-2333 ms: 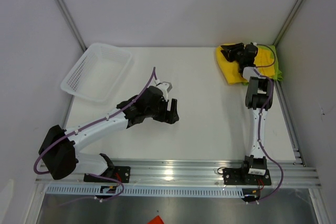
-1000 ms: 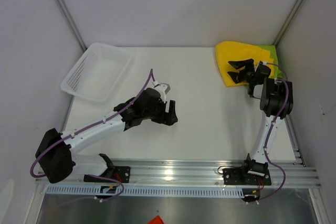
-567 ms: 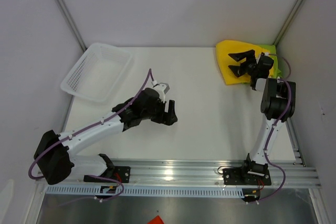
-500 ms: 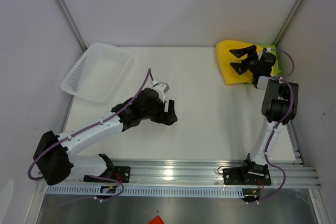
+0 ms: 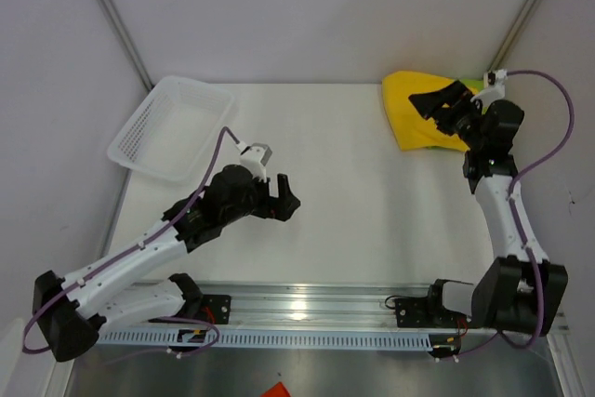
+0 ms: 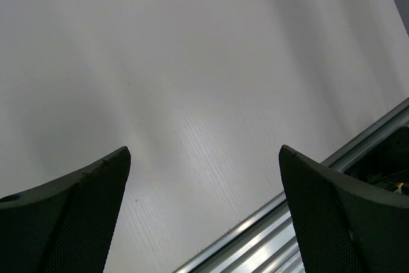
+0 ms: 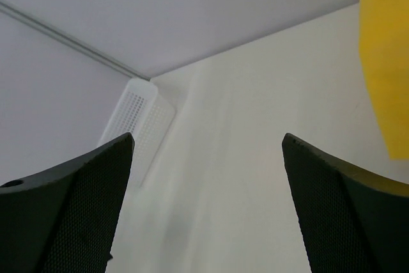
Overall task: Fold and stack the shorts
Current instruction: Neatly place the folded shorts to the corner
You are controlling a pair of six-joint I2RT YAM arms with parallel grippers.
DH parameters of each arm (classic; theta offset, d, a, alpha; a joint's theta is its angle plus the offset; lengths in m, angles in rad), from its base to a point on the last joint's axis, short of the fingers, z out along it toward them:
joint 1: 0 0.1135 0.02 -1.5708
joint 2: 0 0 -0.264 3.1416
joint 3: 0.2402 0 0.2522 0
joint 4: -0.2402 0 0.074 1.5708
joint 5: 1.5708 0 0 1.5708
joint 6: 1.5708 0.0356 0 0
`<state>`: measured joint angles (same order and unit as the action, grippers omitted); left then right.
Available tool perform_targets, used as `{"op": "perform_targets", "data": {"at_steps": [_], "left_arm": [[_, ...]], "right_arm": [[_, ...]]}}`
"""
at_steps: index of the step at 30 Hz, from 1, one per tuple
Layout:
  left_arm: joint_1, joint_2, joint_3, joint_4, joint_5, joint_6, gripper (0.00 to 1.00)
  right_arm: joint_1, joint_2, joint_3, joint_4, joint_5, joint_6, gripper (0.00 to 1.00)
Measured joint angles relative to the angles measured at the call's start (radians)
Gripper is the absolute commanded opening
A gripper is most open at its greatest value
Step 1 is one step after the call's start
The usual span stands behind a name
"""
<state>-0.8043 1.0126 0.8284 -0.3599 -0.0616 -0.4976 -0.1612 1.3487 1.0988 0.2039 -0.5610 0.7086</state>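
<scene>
The yellow shorts (image 5: 405, 116) lie folded in the table's back right corner. A sliver of the lime green shorts (image 5: 476, 84) shows beneath them at the right, mostly hidden by my right arm. My right gripper (image 5: 428, 111) hovers over the yellow shorts, open and holding nothing. In the right wrist view its jaws (image 7: 207, 137) stand wide apart, with the yellow shorts (image 7: 383, 62) at the right edge. My left gripper (image 5: 284, 197) is open and empty above the bare table at near centre-left. Only table and part of the metal rail show between the left gripper (image 6: 204, 150) jaws.
A white mesh basket (image 5: 130, 141) sits at the back left, and the basket (image 7: 137, 123) also shows far off in the right wrist view. The metal rail (image 5: 325, 299) runs along the near edge, and the rail (image 6: 332, 177) crosses the left wrist view's lower right. Walls close the sides.
My right arm has swung up and back toward the right wall, its gripper opening wider over the yellow shorts. My left arm has drawn back toward the near left, its jaws spreading too.
</scene>
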Motion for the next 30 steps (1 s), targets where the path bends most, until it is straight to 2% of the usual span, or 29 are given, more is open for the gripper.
{"op": "perform_targets", "data": {"at_steps": [4,5,9,13,17,21,30], "left_arm": [[0.003,-0.127,-0.082,0.005,-0.062,-0.008,0.99],[0.004,-0.191,-0.109,-0.001,-0.086,-0.009,0.99],[0.005,-0.346,-0.198,0.023,-0.138,-0.024,0.99],[0.006,-0.515,-0.308,0.034,-0.195,-0.047,0.99],[0.006,-0.605,-0.404,0.046,-0.233,-0.054,0.99],[0.006,-0.647,-0.476,0.045,-0.254,-0.055,0.99],[0.006,-0.683,-0.567,0.045,-0.272,-0.052,0.99]], "right_arm": [[0.052,-0.237,-0.206,-0.071,0.029,-0.071,1.00],[0.057,-0.345,-0.297,-0.122,0.031,-0.092,1.00],[0.096,-0.579,-0.457,-0.218,0.072,-0.143,0.99],[0.127,-0.829,-0.566,-0.333,0.113,-0.203,0.99],[0.127,-1.021,-0.657,-0.389,0.162,-0.243,1.00],[0.127,-1.094,-0.748,-0.416,0.180,-0.251,1.00],[0.128,-1.076,-0.870,-0.422,0.224,-0.249,0.99]]}}
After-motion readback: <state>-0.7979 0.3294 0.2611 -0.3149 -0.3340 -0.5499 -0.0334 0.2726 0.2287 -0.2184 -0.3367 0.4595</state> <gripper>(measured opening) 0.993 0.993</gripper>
